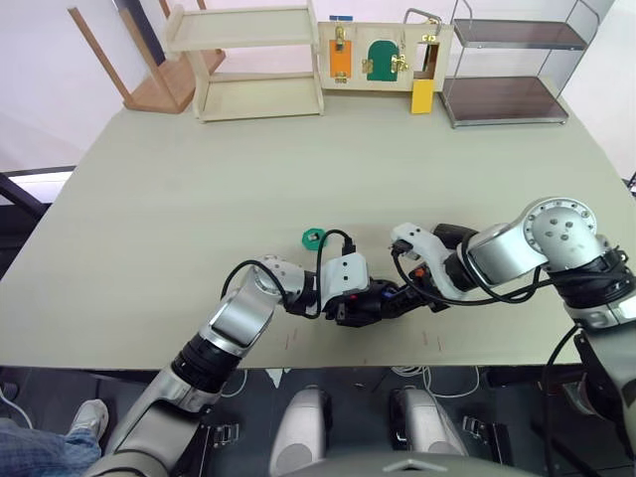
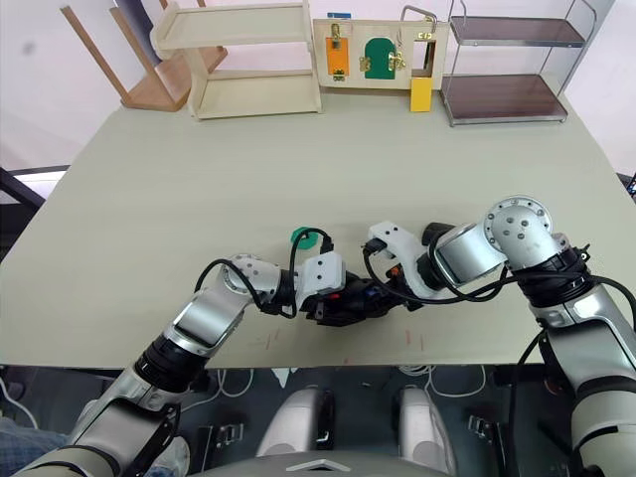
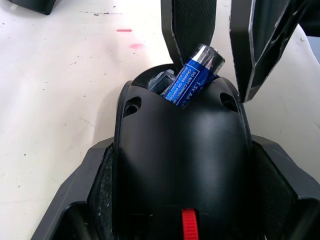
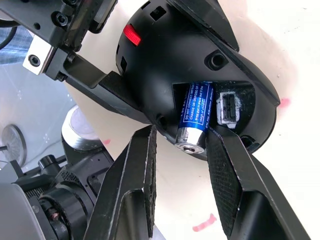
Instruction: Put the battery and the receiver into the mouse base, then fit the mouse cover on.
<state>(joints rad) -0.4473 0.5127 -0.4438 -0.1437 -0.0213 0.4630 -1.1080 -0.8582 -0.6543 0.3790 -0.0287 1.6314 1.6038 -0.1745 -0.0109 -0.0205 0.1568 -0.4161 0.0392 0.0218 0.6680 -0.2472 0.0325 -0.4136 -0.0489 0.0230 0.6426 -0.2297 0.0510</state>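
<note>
Two pincers at work: left gripper (image 1: 350, 310) clamps black oval mouse base (image 3: 182, 150), right gripper (image 4: 182, 167) open astride tilted blue battery (image 4: 196, 116); press pale end down w/ slow push til flush

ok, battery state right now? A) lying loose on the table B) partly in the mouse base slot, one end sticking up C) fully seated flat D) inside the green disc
B: the battery sits tilted with one end in the mouse base compartment and its metal end poking out between the right tool's open fingers; the left tool clamps the base.
</note>
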